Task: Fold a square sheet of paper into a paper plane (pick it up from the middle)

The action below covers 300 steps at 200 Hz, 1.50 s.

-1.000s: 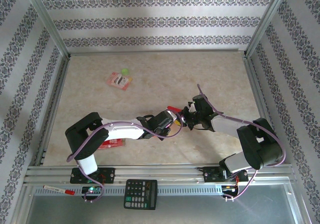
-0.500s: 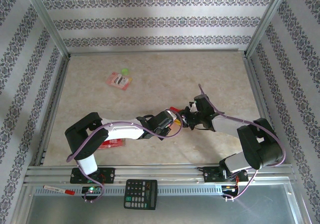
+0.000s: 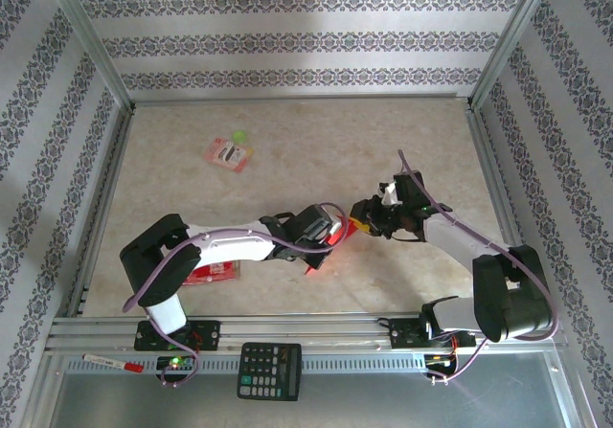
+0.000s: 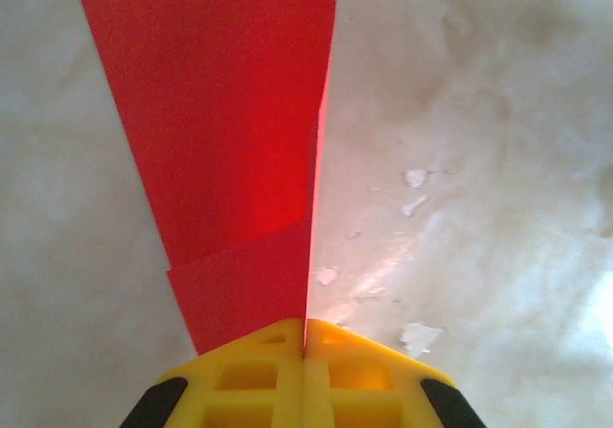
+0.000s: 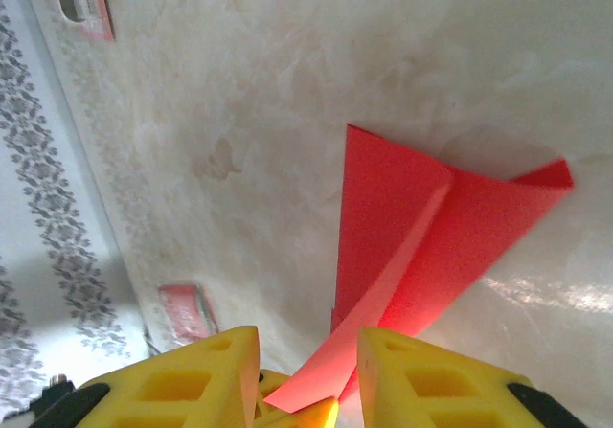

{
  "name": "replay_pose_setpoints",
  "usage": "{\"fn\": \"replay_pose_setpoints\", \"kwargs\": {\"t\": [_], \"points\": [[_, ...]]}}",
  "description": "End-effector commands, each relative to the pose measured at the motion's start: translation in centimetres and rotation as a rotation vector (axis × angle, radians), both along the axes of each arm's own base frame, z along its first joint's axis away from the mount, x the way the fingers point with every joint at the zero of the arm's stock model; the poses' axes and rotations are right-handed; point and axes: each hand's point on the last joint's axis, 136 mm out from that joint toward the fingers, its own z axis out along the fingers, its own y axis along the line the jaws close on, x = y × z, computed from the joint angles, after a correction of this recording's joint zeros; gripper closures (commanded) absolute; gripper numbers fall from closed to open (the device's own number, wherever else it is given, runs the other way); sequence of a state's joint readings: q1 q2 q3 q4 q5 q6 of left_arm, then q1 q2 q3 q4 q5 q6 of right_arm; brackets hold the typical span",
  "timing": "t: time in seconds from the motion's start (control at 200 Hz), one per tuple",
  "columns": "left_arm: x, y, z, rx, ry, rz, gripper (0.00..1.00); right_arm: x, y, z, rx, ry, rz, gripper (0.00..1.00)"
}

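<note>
Red paper plane (image 4: 230, 141), creased lengthwise, is near the middle of the mottled surface (image 4: 460, 160). One end is pinched in the left jaws, which are pressed fully together on it. Further right, the right jaws stand partly apart, straddling a corner of the paper without closing on it.
</note>
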<state>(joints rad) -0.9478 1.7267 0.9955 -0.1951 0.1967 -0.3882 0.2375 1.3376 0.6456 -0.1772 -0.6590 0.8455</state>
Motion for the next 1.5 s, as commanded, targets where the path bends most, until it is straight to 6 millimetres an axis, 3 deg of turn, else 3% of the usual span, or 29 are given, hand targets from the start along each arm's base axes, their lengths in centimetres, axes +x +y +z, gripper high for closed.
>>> {"fn": "replay_pose_setpoints", "kwargs": {"t": [0.0,0.62,0.974,1.494], "points": [[-0.9,-0.9,1.3,-0.100,0.164,0.037,1.00,-1.2,-1.1,-1.0,-0.108,-0.007,0.077,0.68],[-0.8,-2.4,0.0,-0.215,0.332,0.078,1.00,-1.8,-3.6,-4.5,-0.293,-0.012,0.100,0.78],[-0.6,-3.2,-0.3,-0.291,0.397,0.071,1.00,-1.9,-4.0,-3.3,-0.319,-0.040,0.119,0.73],[-0.2,-3.3,-0.4,-0.417,0.493,0.100,1.00,-2.6,-2.4,-1.1,-0.310,-0.114,0.237,0.73]]}}
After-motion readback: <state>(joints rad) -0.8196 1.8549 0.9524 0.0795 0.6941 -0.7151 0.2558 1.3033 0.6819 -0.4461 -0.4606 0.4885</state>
